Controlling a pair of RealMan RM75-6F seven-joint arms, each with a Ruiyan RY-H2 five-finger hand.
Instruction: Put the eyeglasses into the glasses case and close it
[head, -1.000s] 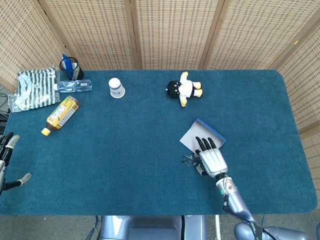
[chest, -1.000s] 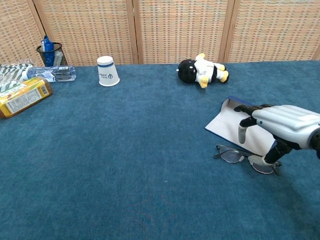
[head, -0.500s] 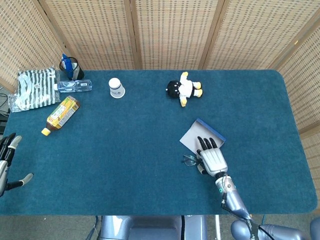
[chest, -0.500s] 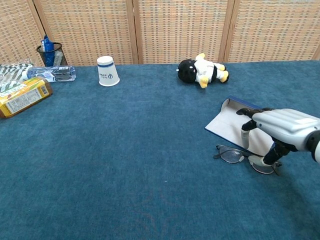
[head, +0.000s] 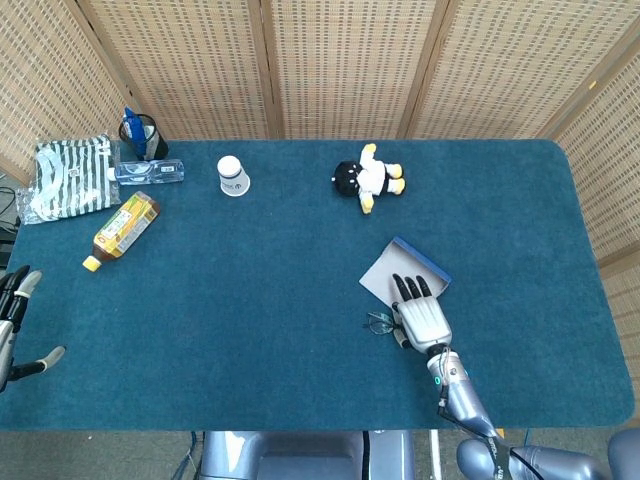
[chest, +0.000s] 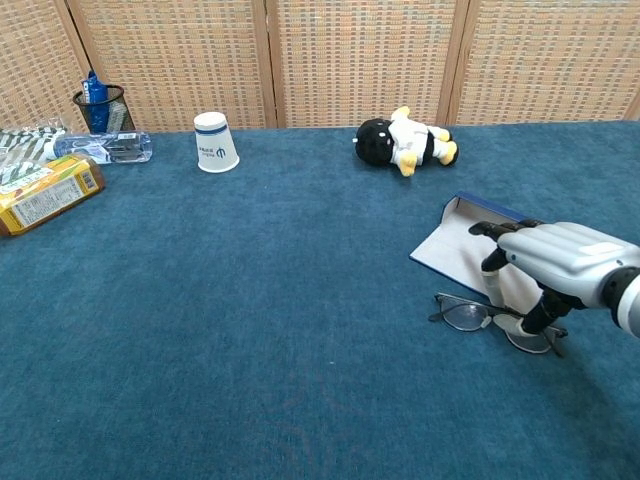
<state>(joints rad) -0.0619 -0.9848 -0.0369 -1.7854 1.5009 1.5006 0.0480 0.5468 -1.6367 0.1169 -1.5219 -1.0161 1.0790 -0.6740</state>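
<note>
The eyeglasses (chest: 463, 315) lie flat on the blue cloth, right in front of the open glasses case (chest: 450, 245). In the head view the eyeglasses (head: 378, 321) peek out to the left of my right hand (head: 422, 318), and the case (head: 385, 272) lies just beyond it. My right hand (chest: 560, 262) arches over the right half of the frame. Its thumb touches down by the right lens, while one finger reaches down by the bridge and the others hang over the case. My left hand (head: 12, 320) stays at the table's left edge, fingers apart and empty.
A plush toy (head: 368, 179) lies behind the case. A paper cup (head: 232, 176), drink bottle (head: 122, 229), water bottle (head: 148, 172), pen holder (head: 143, 135) and striped pouch (head: 70, 175) sit at the far left. Wicker screens (head: 340, 60) stand behind the table.
My right hand has sunk a little and drawn slightly toward the near edge, and the eyeglasses have shifted a touch with it. My left hand has barely moved.
</note>
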